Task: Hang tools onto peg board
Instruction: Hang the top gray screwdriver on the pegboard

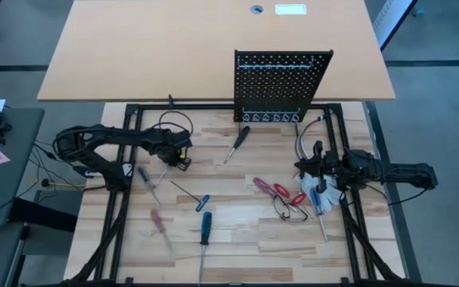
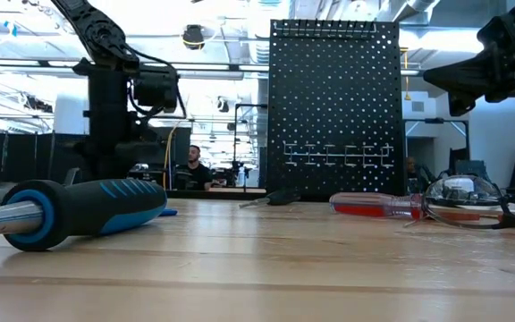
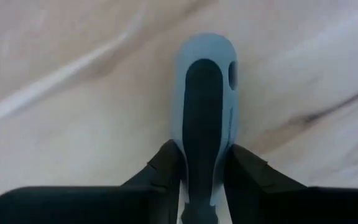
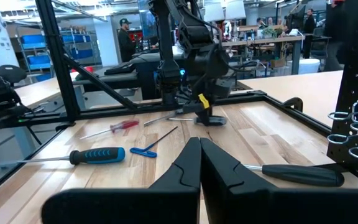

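My left gripper (image 1: 180,158) is low over the table's left middle, shut on a screwdriver with a grey-blue and black handle (image 3: 205,99). My right gripper (image 4: 199,152) hovers shut and empty over the table's right side (image 1: 300,169). The black peg board (image 1: 284,84) stands upright at the table's far edge, ring holders (image 1: 269,118) along its bottom. Loose tools lie flat on the wood: a black-handled screwdriver (image 1: 237,142), red-handled ones (image 1: 271,189), a blue-black one (image 1: 205,226), a small blue one (image 1: 202,202), a red one (image 1: 159,221). My left gripper pinches the screwdriver's handle (image 3: 207,155) between its two fingers, one on each side. The handle runs along the fingers and its rounded butt end (image 3: 205,53) sticks out past the fingertips. Whether the tool is off the wood, I cannot tell.
Clear safety glasses (image 1: 290,209) and another blue-handled screwdriver (image 1: 317,203) lie under the right arm. A thin grey-handled tool (image 1: 147,181) lies near the left arm's base. The black frame rails edge the table. People sit at desks far behind the table (image 2: 193,165).
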You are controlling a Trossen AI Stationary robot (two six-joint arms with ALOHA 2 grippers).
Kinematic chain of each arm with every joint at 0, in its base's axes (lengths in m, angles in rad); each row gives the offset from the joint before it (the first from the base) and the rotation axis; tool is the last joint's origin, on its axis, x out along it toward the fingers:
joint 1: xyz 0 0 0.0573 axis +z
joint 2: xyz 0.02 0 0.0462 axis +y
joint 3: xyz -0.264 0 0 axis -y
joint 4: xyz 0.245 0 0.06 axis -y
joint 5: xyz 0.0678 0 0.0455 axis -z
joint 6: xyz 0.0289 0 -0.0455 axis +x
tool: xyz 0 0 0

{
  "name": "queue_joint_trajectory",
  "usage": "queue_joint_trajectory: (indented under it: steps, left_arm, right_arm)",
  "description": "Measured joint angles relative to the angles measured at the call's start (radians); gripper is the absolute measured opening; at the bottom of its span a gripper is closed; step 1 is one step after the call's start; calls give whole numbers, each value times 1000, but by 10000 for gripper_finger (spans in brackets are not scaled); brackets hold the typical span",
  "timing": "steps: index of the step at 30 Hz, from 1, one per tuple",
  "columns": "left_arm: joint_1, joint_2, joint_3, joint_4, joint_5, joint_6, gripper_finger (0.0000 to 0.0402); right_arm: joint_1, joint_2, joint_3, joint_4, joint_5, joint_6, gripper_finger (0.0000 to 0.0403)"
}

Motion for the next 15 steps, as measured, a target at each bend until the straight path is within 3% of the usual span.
queue_joint_trajectory:
  steps: [6, 15]
  left_arm:
    - [-35, -76, 76, 321, -78, 88, 77]
    - [-45, -103, 82, 1029, -35, 349, 77]
  right_arm:
    - [0, 0, 0, 0, 0, 0, 7]
    - [0, 0, 0, -1, 0, 0, 7]
